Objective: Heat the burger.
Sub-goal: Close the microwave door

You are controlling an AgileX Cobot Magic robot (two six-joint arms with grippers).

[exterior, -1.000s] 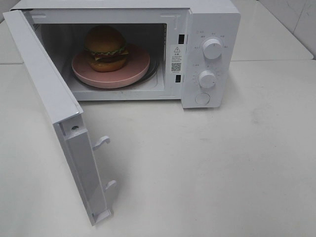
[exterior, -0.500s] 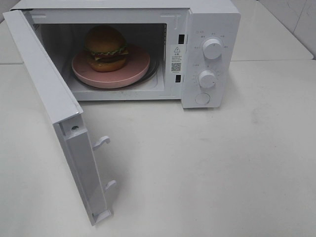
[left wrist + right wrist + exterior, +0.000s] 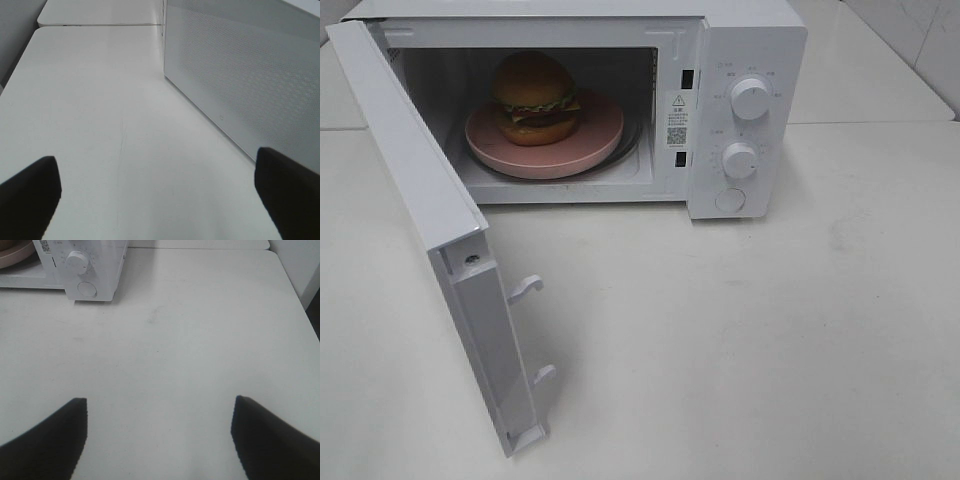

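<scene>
The left gripper (image 3: 155, 167) stands with its two dark fingers (image 3: 30, 192) spread wide, and only bare white table (image 3: 100, 125) shows between them. The right gripper (image 3: 160, 405) is likewise parted, holding nothing, its fingers (image 3: 55, 435) over a bare stretch of the same tabletop. Neither gripper appears in the high view. The burger (image 3: 534, 97) sits inside the white microwave (image 3: 750, 40), on a round pink plate (image 3: 595, 145) that fills most of the cavity floor; the burger rests toward the plate's back left, and the plate's front rim lies near the cavity's front lip. The door (image 3: 410, 180) is swung far out on its left hinge, reaching forward across the table, its free edge toward the camera with two latch hooks (image 3: 525, 287) jutting from it into the open space before the cavity. In the left wrist view the door's perforated outer face (image 3: 240, 75) runs close beside one finger, with broad bare table on the other side. The control panel carries an upper knob (image 3: 749, 99), a lower knob (image 3: 739, 160) and a round button (image 3: 730, 199) beneath them. In front of and to the right of the microwave the table (image 3: 770, 350) spreads wide and flat; a seam crosses behind it, level with the microwave's right side.
</scene>
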